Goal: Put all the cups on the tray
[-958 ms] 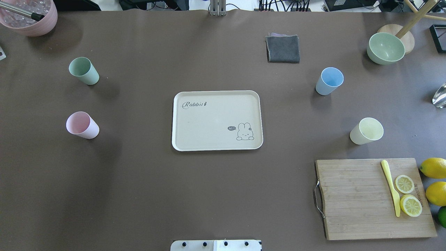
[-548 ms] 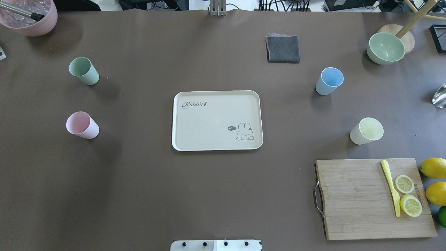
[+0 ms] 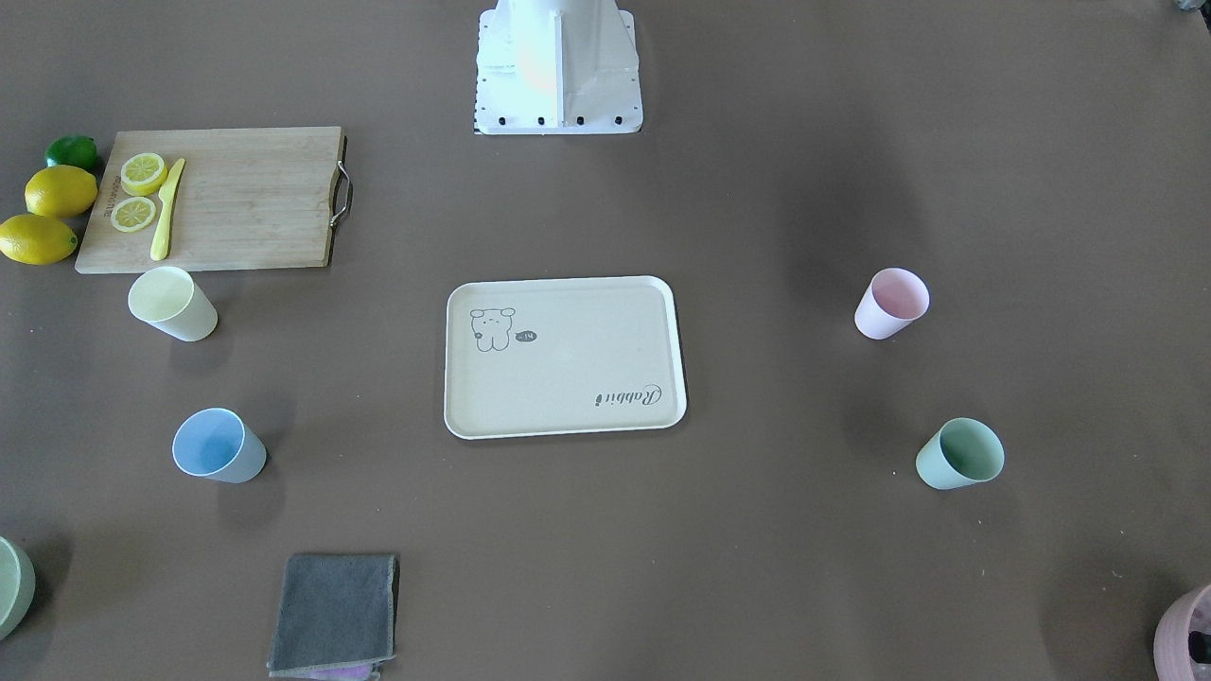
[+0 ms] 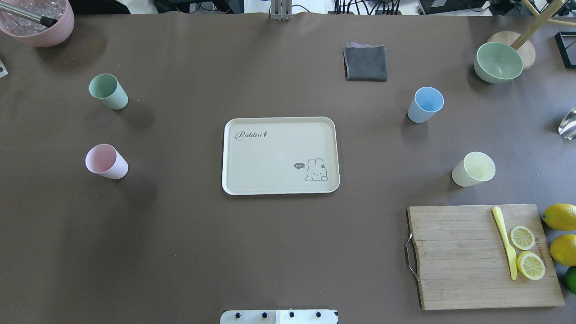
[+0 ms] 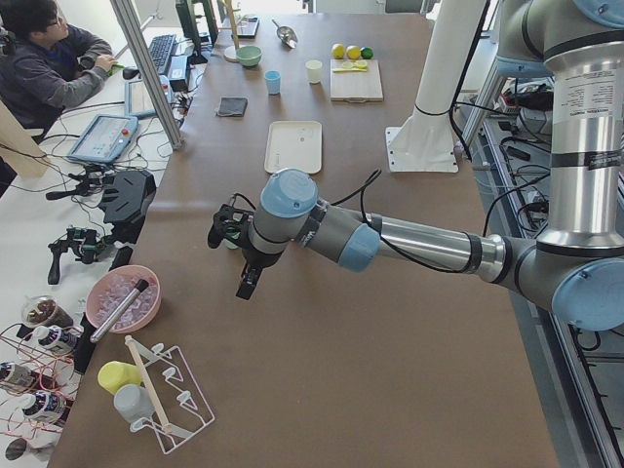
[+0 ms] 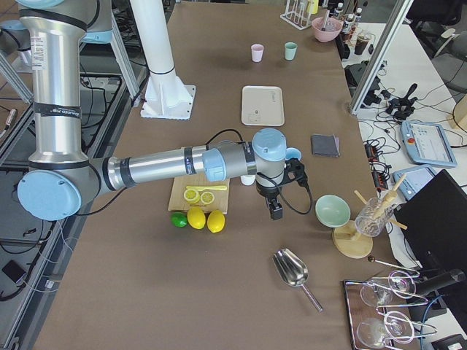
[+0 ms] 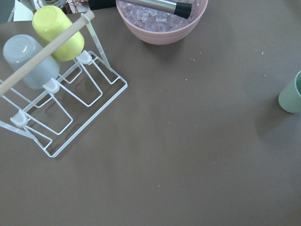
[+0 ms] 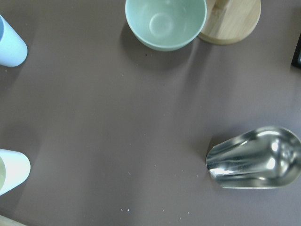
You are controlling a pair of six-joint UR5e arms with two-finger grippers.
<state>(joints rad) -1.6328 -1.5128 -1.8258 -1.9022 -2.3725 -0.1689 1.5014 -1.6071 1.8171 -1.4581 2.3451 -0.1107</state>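
Nothing on tray (image 4: pixel 270 153) yet. Left claw (image 5: pixel 244 286), right claw (image 6: pixel 276 211): can't tell opening. I'd reach mint green cup (image 4: pixel 108 91) first.

Six cameras, one table (image 4: pixel 180 252): two high, two at the ends, two on wrists.
The overhead view looks forward and down from behind the robot; the front-facing one looks steeply down from across the table, base (image 3: pixel 558 71) at its top, and both share the tray (image 4: pixel 270 157), reversed between them. The end views look along the table from far off, the left arm (image 5: pixel 419 242) large in one, the right arm (image 6: pixel 160 166) in the other. The left wrist view sits close above the pot (image 7: pixel 160 37) and mint cup (image 7: pixel 292 94); the right, close above the bowl (image 8: pixel 164 21) and scoop (image 8: pixel 256 157).
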